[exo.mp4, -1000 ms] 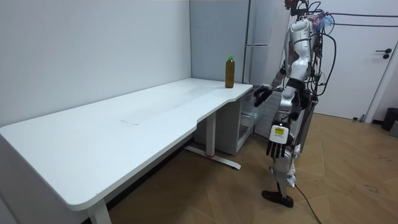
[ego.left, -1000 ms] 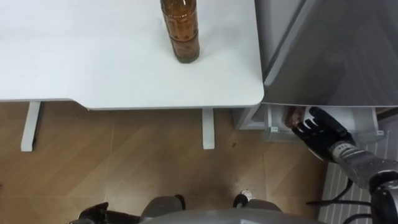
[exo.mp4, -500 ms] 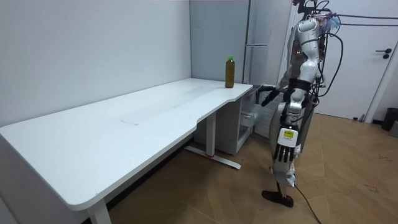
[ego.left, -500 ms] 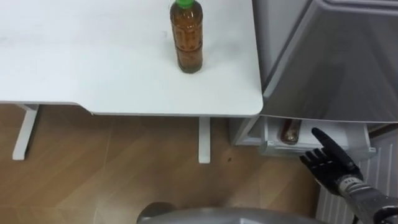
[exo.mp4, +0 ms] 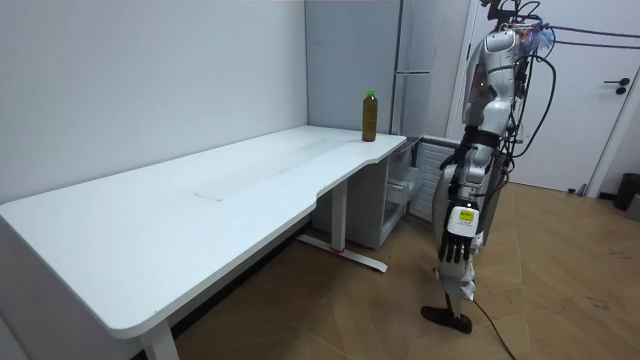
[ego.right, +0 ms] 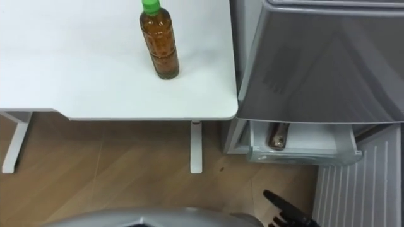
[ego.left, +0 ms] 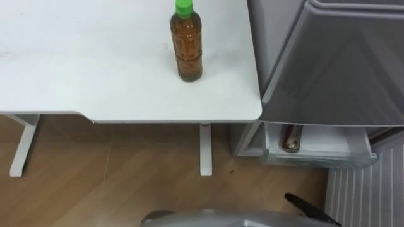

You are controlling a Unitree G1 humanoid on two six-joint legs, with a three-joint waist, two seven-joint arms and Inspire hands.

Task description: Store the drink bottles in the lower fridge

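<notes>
Your right hand (ego.right: 287,215) sits low by your hip, fingers straight, holding nothing. Just ahead of it, a brown bottle (ego.right: 277,135) lies in the pulled-out lower fridge drawer (ego.right: 303,154). Farther ahead and to the left, the green-capped tea bottle (ego.right: 159,41) stands on the white table (ego.right: 76,69). Your left hand (exo.mp4: 455,248) hangs slack-fingered at your side.

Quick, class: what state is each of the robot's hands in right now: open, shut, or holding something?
Left hand: open, hanging at the robot's side, holding nothing.
Right hand: open, fingers straight, holding nothing.
</notes>
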